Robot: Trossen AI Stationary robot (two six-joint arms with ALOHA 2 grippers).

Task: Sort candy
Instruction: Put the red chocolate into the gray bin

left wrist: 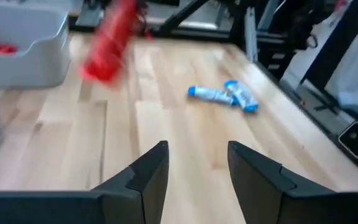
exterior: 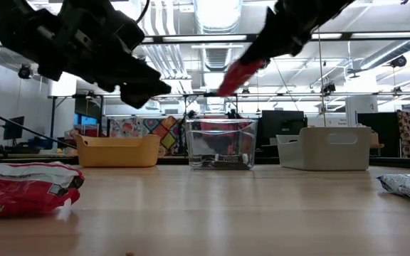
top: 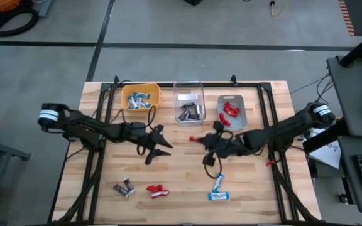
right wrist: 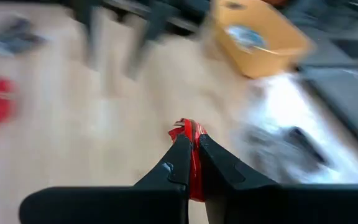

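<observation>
**High view: right jaws grasp a red candy, left jaws released**

High view: the right gripper [top: 201, 139] hangs above the middle of the pale wooden counter [top: 181, 182], its jaws clenched on a bright red wrapped candy [top: 195, 139] in front of the clear plastic bin [top: 189, 102]. The left gripper [top: 162, 143] sits just left of centre with its jaws spread and nothing between them. The yellow plastic bin [top: 141, 97] holds blue-and-white candies, the clear bin holds dark brown ones, and the grey plastic bin [top: 232, 112] holds red ones. On the near part of the counter lie two dark brown candies with silvery ends [top: 124, 188], a second red candy [top: 157, 191] just beside them, and a blue-and-white candy [top: 218, 188] farther right.

Low view: the held red candy [exterior: 238, 75] is in the air, tilted, above the clear bin [exterior: 221, 144]. A red wrapper [exterior: 23, 188] lies close at the left edge.

Left wrist view: the two dark fingers [left wrist: 148, 177] stand apart over bare wood. What look like two blue-and-white candies [left wrist: 222, 94] lie touching beyond them, though the blur makes the count uncertain.

Right wrist view: the fingers [right wrist: 173, 165] pinch the red candy [right wrist: 194, 155] tightly.
</observation>
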